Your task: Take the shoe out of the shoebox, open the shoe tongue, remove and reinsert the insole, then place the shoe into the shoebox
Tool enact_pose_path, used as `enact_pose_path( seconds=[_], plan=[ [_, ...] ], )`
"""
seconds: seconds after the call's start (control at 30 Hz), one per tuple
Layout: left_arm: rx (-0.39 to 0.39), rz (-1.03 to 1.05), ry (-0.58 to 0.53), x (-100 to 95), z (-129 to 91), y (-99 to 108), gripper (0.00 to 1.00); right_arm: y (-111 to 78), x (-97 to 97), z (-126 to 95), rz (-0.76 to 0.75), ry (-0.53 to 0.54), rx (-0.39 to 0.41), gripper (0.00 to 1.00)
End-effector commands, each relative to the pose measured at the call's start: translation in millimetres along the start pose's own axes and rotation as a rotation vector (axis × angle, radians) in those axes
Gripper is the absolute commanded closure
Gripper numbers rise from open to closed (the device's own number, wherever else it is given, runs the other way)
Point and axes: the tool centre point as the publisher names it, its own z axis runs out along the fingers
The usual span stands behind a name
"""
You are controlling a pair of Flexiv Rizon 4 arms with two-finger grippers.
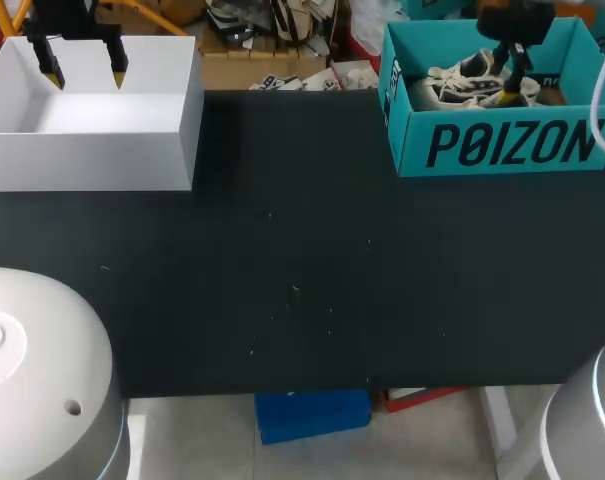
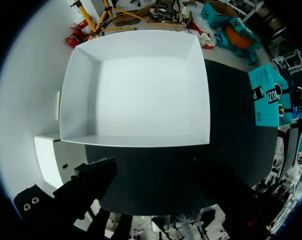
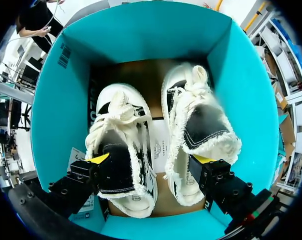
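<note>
A teal shoebox (image 1: pixel 502 145) stands open at the table's far right. Inside it lie two white canvas shoes with black tongues and frayed edges (image 1: pixel 462 80). My right gripper (image 1: pixel 510 88) is lowered into the box over them. In the right wrist view the right gripper (image 3: pixel 151 160) is open. One finger sits beside the outer edge of one shoe (image 3: pixel 118 145), the other over the heel of the second shoe (image 3: pixel 200 125). Neither shoe is gripped. My left gripper (image 1: pixel 85 72) hangs open and empty above a white box (image 1: pixel 92 150).
The white box (image 2: pixel 136 95) at the far left is open-topped and holds nothing. Dark tabletop (image 1: pixel 302 280) stretches between the two boxes and toward the front edge. The teal shoebox (image 2: pixel 265 95) shows at the far side in the left wrist view.
</note>
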Motion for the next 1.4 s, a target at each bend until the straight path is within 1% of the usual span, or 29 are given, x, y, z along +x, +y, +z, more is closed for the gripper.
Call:
enact_pose_path(
  seconds=[0.03,0.07,0.1,0.17,0.2,0.23,0.33,0.37,0.4,0.43,0.47,0.5,0.53,0.57,0.6,0.67,0.7,0.77,0.8,0.83,1.23,1.4],
  plan=[
    [-0.002,-0.002,-0.003,0.4,-1,0,0.0,0.4,-6.8,14,0.0,0.004,-0.007,0.05],
    [-0.002,-0.002,-0.003,0.4,-1,0,0.0,0.9,-7.4,16,-0.002,0.004,-0.008,0.16],
    [-0.002,-0.002,-0.003,0.4,-1,0,0.0,1.5,-7.9,17,-0.004,0.004,-0.008,0.25],
    [-0.002,-0.002,-0.003,0.4,-1,0,0.0,2.4,-9.0,21,-0.007,0.004,-0.008,0.23],
    [-0.002,-0.002,-0.003,0.4,-1,0,0.0,2.5,-9.7,23,-0.009,0.004,-0.008,0.34],
    [-0.002,-0.002,-0.003,0.4,-1,0,0.0,2.7,-10.0,25,-0.011,0.005,-0.007,0.36],
    [-0.002,-0.002,-0.003,0.4,-1,0,0.0,2.3,-10.3,33,-0.018,0.01,-0.001,0.33],
    [-0.002,-0.002,-0.003,0.4,-1,0,0.0,1.8,-10.1,35,-0.022,0.015,0.003,0.26],
    [-0.002,-0.002,-0.003,0.4,-1,0,0.0,1.3,-9.7,38,-0.023,0.016,0.004,0.15],
    [-0.002,-0.002,-0.003,0.4,-1,0,0.0,1.2,-9.3,40,-0.024,0.018,0.005,0.09],
    [-0.002,-0.002,-0.003,0.4,-1,0,0.0,1.2,-8.7,42,-0.026,0.022,0.005,0.07],
    [-0.002,-0.002,-0.003,0.4,-1,0,0.0,0.7,-8.6,45,-0.028,0.023,0.007,0.18],
    [-0.002,-0.002,-0.003,0.4,-1,0,0.0,0.4,-8.4,47,-0.027,0.026,0.006,0.25],
    [-0.002,-0.002,-0.003,0.4,-1,0,0.0,0.2,-8.3,49,-0.028,0.029,0.006,0.29],
    [-0.002,-0.002,-0.003,0.4,-1,0,0.0,0.2,-8.1,50,-0.029,0.031,0.007,0.27],
    [-0.002,-0.002,-0.003,0.4,-1,0,0.0,0.3,-7.7,52,-0.029,0.033,0.007,0.34],
    [-0.002,-0.002,-0.003,0.4,-1,0,0.0,0.2,-7.5,53,-0.029,0.035,0.009,0.52],
    [-0.002,-0.002,-0.003,0.4,-1,0,0.0,-0.5,-7.5,55,-0.027,0.036,0.012,0.83],
    [-0.002,-0.002,-0.003,0.4,-1,0,0.0,-0.8,-7.6,55,-0.025,0.036,0.013,0.95],
    [-0.002,-0.002,-0.003,0.4,-1,0,0.0,-1.2,-7.8,55,-0.024,0.036,0.015,1.0],
    [-0.002,-0.002,-0.003,0.4,-1,0,0.0,-2.9,-9.9,55,-0.013,0.034,0.018,1.0],
    [-0.002,-0.002,-0.003,0.4,-1,0,0.0,-0.9,-9.7,47,-0.014,0.031,0.017,1.0]
  ],
)
